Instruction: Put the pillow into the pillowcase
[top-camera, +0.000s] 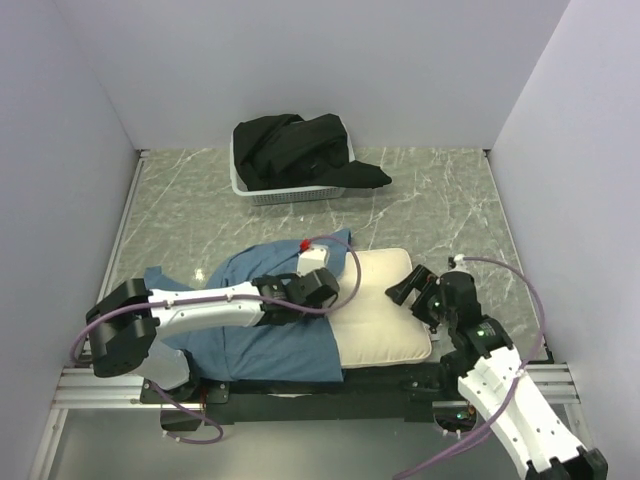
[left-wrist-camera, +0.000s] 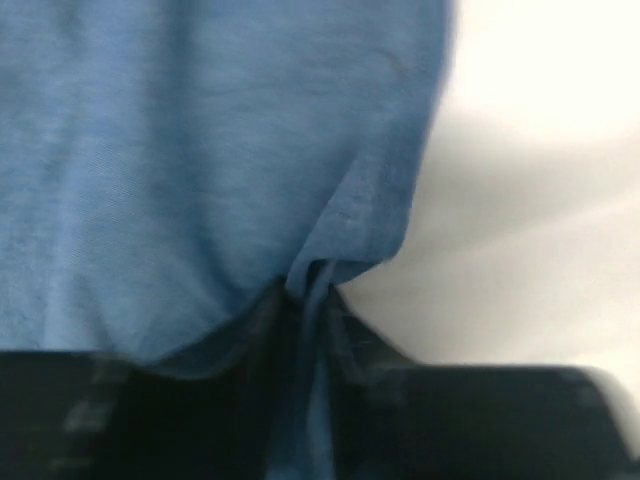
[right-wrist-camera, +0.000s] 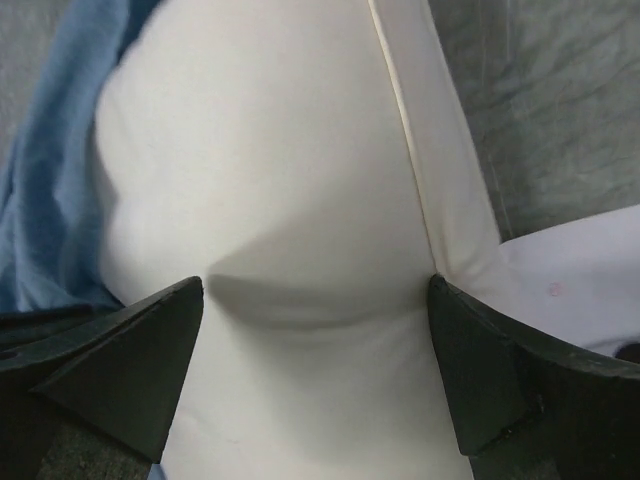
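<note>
**Progress.** The pillow (top-camera: 385, 310) lies across the near half of the table (top-camera: 430, 200). Its 9 o'clock portion is covered by the pillowcase (top-camera: 250, 340), and its 3 o'clock portion is bare in the overhead view. I judge insertion at roughly half. The case has yet to be drawn over the exposed end, and the mouth is not yet settled.

**Pincers.** The left gripper (top-camera: 318, 288) sits at the case's mouth. The left wrist view shows blue fabric gathered into a fold between its fingers, so it is clamped on the pillowcase hem. The right gripper (top-camera: 412, 292) stands with jaws wide apart, straddling the pillow's 3 o'clock end and gripping nothing. The cushion shows a shallow dent between the fingers (right-wrist-camera: 130, 370).

**Edges and room.**
- The pillow's 6 o'clock side runs close to the table's near rail (top-camera: 100, 385), with little margin there.
- The right wall (top-camera: 580, 200) stands near the right arm at 3 o'clock.
- Bare marbled surface lies at 12 o'clock, as far as the basket (top-camera: 262, 190) holding the black cloth (top-camera: 300, 150), well apart from the work.
- The case's closed end spreads toward 9 o'clock, short of the left wall (top-camera: 50, 200).
</note>
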